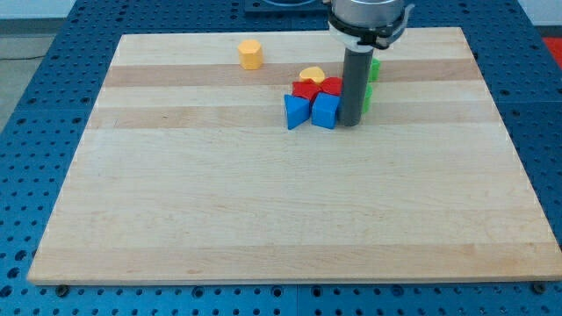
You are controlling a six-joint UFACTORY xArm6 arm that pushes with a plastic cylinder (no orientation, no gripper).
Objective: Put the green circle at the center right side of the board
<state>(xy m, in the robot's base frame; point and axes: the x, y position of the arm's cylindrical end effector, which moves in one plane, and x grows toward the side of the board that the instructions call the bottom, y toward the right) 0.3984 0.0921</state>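
Camera view: my tip [349, 122] beside the blue cube [326, 111], green blocks [372, 81] mostly hidden behind the rod.
No pincer fitted, so no state to tell. I'd circle left of the green circle, then push rightward along the desk [263, 219].

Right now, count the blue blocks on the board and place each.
2. A blue triangular block sits at the cluster's left end; a blue cube is beside it, against my tip. The rod may hide others behind it.

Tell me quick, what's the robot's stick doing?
My tip: no gripper, holds nothing; it rests on the board right of the blue cube, in front of the mostly hidden green block.
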